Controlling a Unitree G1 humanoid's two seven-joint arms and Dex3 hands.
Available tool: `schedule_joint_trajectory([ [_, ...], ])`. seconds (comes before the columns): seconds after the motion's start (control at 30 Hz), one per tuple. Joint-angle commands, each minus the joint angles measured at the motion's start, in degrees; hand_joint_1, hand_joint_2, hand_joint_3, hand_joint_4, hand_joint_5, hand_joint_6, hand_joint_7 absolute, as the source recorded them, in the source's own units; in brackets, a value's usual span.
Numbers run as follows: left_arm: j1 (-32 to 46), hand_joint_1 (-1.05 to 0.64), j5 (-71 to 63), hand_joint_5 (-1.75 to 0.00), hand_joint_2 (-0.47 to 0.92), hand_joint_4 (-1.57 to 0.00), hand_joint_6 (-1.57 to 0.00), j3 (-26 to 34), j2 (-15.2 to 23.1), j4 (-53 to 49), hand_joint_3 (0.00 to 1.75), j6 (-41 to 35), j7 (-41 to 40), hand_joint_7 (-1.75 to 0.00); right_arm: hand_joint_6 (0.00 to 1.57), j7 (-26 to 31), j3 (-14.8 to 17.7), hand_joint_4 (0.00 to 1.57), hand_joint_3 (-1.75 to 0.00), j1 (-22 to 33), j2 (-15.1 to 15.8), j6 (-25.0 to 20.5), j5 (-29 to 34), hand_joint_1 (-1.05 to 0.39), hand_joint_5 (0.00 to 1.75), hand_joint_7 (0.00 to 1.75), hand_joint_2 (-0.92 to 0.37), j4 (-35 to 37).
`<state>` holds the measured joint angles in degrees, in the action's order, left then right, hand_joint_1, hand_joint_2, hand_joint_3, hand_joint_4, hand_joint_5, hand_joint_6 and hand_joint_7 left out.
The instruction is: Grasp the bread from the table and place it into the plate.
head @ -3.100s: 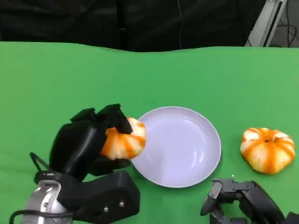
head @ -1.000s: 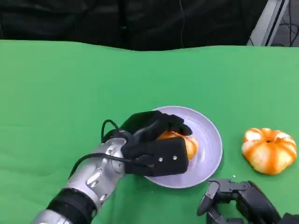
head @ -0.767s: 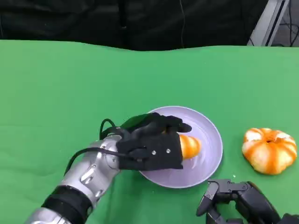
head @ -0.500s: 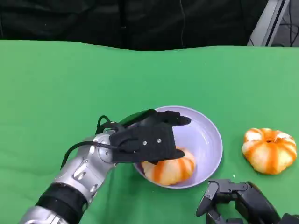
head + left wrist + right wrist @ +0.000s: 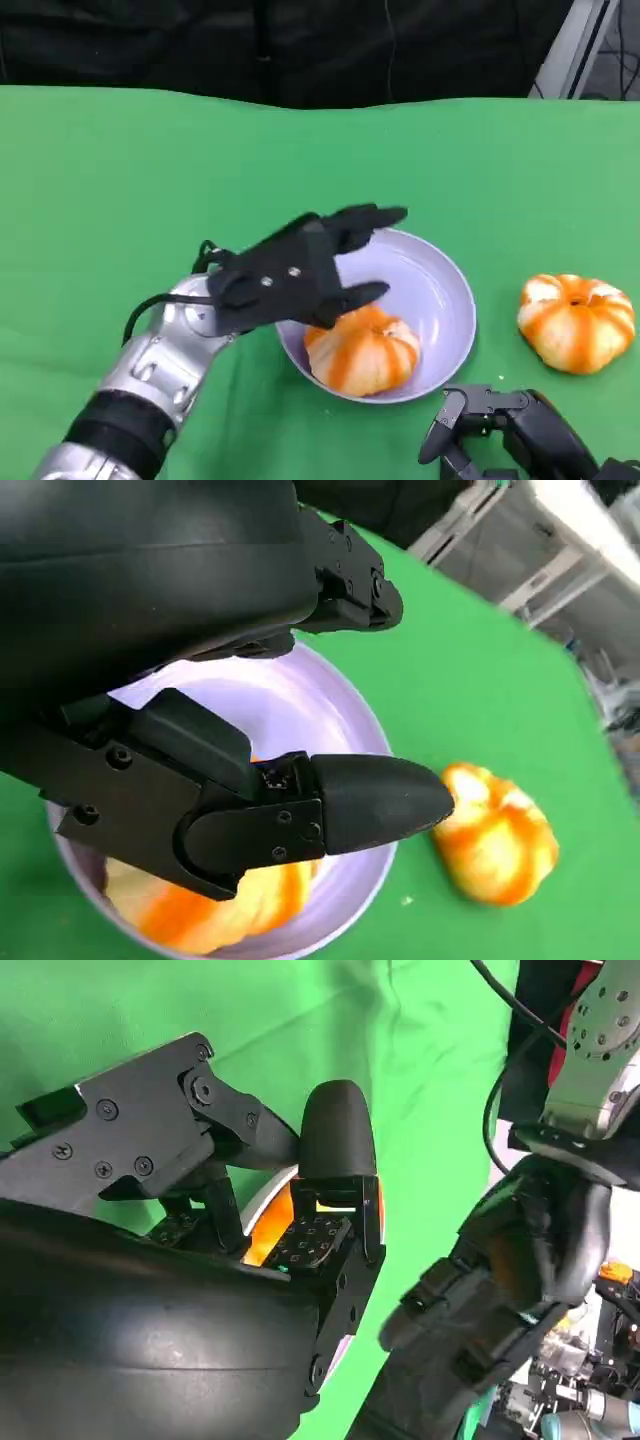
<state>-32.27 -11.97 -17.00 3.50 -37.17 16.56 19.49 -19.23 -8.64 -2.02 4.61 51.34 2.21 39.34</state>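
Left hand (image 5: pixel 300 270) now lifted above plate (image 5: pixel 450 290), fingers spread, holding nothing; half a second earlier it covered bread (image 5: pixel 362 352). Bread rests inside plate, near rim (placement looks complete). Right hand (image 5: pixel 500 425) idle at table edge, fingers closed; second bread (image 5: pixel 575 322) untouched on table.

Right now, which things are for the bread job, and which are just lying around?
For the job:
- bread, in the plate
- plate
- left hand, open above the bread

Just lying around:
- second bread, on the green table
- right hand, idle near the table's edge
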Motion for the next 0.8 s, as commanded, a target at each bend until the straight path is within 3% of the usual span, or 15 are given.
schedule_joint_trajectory([
  [0.03,3.27,-0.95,4.76,0.0,0.92,-0.16,-0.18,3.47,-0.6,2.01,0.81,-0.58,0.65,-0.01,0.86,-0.03,0.14,0.81,-0.98,0.1,0.42,-0.02,-0.2,-0.12,1.47,1.14,-0.61,0.06],
  [0.2,8.62,-0.91,9.08,-0.03,0.92,-0.22,-0.21,6.93,-1.32,8.88,0.8,-4.24,-0.64,-0.02,0.87,-0.05,0.19,0.82,-0.97,-0.07,0.42,0.29,-0.22,-0.12,1.45,1.13,-0.62,0.48],
  [0.43,14.91,-0.86,15.81,-0.05,0.92,-0.32,-0.27,11.63,-3.48,13.67,0.77,-2.52,-0.75,-0.02,0.86,0.0,0.18,0.82,-0.98,-0.25,0.41,0.4,-0.06,-0.14,1.47,1.15,-0.61,0.93],
  [0.8,22.45,-0.85,20.08,-0.05,0.92,-0.42,-0.32,13.72,-3.68,19.8,0.72,-1.45,-0.38,-0.02,0.85,0.11,0.08,0.81,-0.96,-0.46,0.21,0.19,0.09,-0.15,1.49,1.16,-0.61,1.0],
])
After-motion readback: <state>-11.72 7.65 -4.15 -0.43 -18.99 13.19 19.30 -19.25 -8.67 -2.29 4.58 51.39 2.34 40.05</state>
